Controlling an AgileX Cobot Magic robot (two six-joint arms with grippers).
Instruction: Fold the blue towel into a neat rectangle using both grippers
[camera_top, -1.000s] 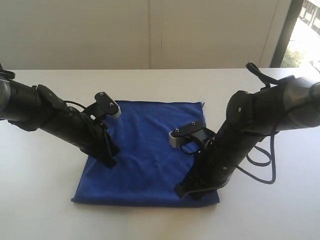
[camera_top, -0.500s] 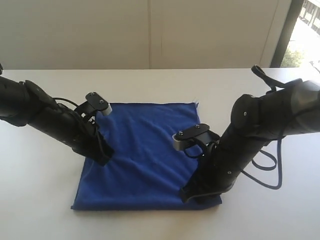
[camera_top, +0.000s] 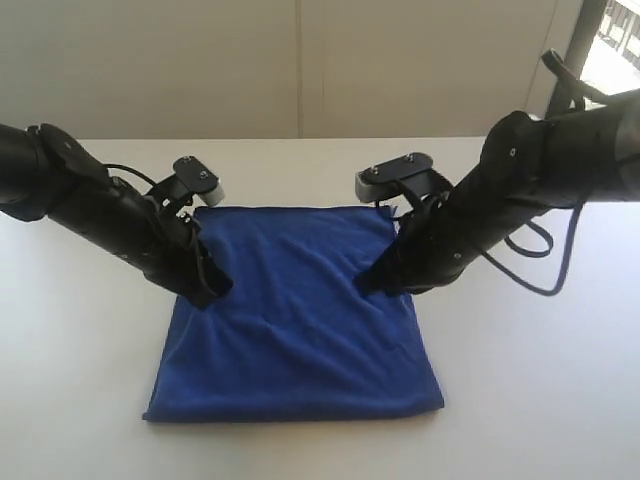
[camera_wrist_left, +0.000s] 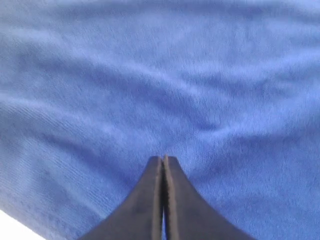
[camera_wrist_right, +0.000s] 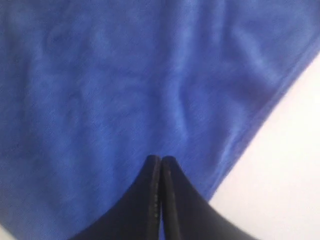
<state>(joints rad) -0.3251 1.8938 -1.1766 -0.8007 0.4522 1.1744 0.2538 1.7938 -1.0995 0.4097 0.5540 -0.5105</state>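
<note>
The blue towel (camera_top: 300, 330) lies flat on the white table (camera_top: 540, 400) as a roughly square unfolded sheet with soft wrinkles. My left gripper (camera_top: 212, 293) is shut, its tips raised over the towel near its left edge about halfway back. My right gripper (camera_top: 368, 285) is shut too, tips raised above the towel near its right edge. In the left wrist view the closed left gripper (camera_wrist_left: 163, 158) points onto the towel (camera_wrist_left: 150, 75), with nothing between the jaws. In the right wrist view the closed right gripper (camera_wrist_right: 161, 159) sits over the towel (camera_wrist_right: 100, 75) close to its hem, beside bare table (camera_wrist_right: 285, 165).
A pale wall runs along the table's back edge, with a dark window frame (camera_top: 570, 60) at the back right. A black cable loop (camera_top: 548, 288) hangs from the right arm over the table right of the towel. White table surface surrounds the towel on all sides.
The right gripper has moved from the towel's near right corner back to the middle of its right side, uncovering that corner. The left arm has shifted only slightly. Both stayed shut.
</note>
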